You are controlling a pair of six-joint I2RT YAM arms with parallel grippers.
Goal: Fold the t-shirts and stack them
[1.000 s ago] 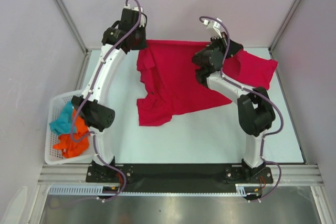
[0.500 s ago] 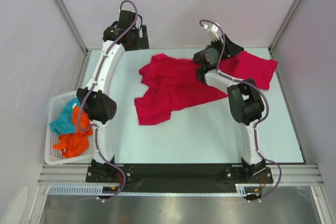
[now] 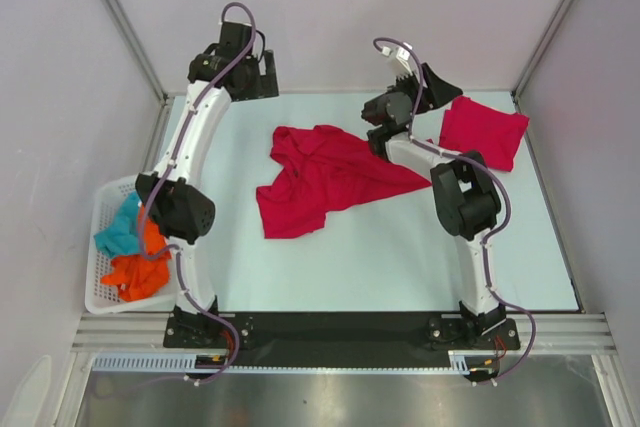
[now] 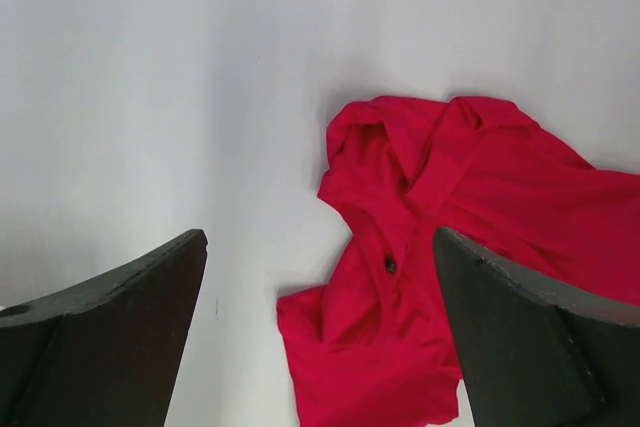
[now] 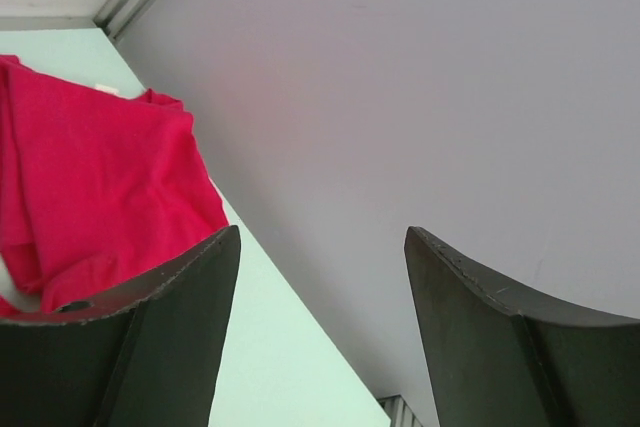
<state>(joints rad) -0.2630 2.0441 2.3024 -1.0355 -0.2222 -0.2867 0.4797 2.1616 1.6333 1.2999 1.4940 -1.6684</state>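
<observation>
One crimson t-shirt (image 3: 320, 172) lies crumpled and loose in the middle of the table; it also fills the lower right of the left wrist view (image 4: 470, 247). A second red t-shirt (image 3: 483, 130) lies folded at the back right, and shows at the left of the right wrist view (image 5: 90, 177). My left gripper (image 3: 262, 75) hangs open at the back left, above and apart from the crumpled shirt, with nothing between its fingers (image 4: 320, 237). Open and empty too, my right gripper (image 3: 440, 87) is raised between the two shirts and faces the side wall (image 5: 322, 232).
A white basket (image 3: 105, 292) with teal and orange clothes stands off the table's left edge beside the left arm. Grey walls close in the back and both sides. The right arm's elbow (image 3: 465, 197) hovers over the table's right half.
Both grippers opened and let go of the red t-shirt, which dropped from a spread hold into a crumpled heap. Both grippers sank a little.
</observation>
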